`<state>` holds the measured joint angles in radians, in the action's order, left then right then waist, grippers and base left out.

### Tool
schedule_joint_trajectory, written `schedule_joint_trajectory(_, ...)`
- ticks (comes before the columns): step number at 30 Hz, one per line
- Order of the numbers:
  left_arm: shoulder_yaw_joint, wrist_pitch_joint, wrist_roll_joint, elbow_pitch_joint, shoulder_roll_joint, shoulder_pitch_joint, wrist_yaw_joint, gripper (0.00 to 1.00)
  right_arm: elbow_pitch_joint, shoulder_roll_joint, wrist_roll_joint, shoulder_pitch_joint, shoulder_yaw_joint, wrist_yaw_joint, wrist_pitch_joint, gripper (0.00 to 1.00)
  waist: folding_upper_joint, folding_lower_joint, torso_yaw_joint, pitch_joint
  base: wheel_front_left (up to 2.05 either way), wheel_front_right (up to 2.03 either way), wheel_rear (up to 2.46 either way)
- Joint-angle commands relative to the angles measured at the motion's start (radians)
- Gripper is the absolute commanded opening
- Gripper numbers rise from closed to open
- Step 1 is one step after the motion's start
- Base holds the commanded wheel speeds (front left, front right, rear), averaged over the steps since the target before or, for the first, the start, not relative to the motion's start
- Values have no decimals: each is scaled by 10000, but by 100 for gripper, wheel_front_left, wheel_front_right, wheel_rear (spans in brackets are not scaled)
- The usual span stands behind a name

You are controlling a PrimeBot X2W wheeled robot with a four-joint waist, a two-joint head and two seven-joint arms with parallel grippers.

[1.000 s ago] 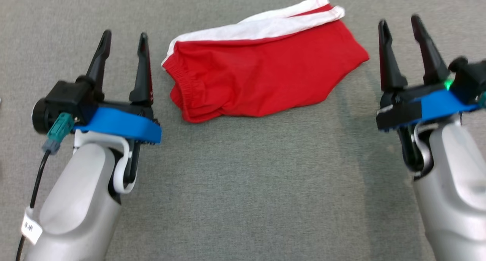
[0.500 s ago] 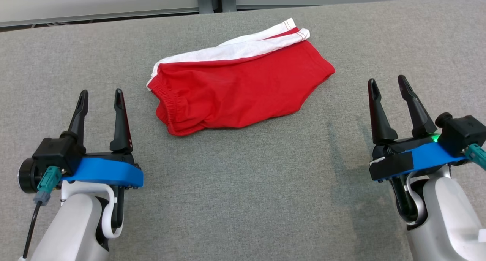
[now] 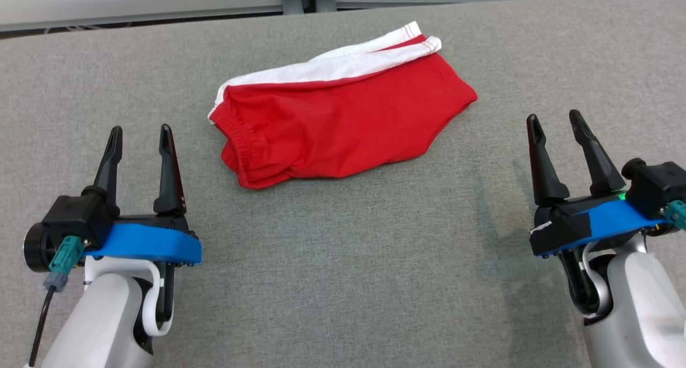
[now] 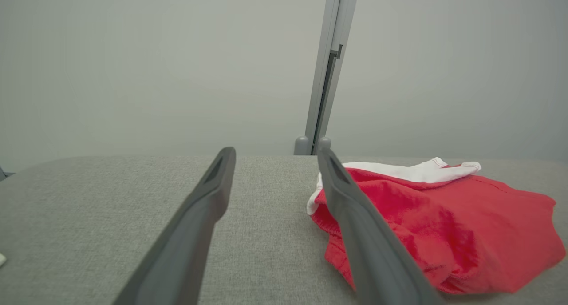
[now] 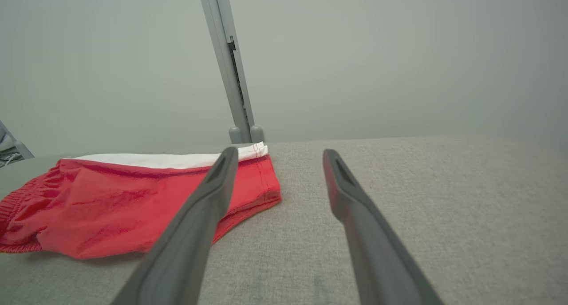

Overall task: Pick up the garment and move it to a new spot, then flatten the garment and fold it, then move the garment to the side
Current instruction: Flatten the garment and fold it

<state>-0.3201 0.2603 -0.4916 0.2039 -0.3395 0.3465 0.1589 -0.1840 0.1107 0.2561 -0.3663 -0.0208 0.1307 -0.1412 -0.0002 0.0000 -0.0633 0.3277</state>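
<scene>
Shorts (image 3: 343,127), red with a white band along the far edge, lie folded on the grey fabric tabletop (image 3: 343,282), ahead of me and between my two arms, touching neither. My left gripper (image 3: 140,129) hovers near the elastic waistband end, fingers spread wide with nothing between them. My right gripper (image 3: 553,116) sits off the other end, likewise spread and empty, fingers pointing away from me.
</scene>
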Motion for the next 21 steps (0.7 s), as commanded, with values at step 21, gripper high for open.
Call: schedule_joint_trajectory(21,-382,54,436,-15,557,1629,-527,100,-4785,562,43,-3767,-270,1,1102,100,2,0,1251,1768,0,0,0)
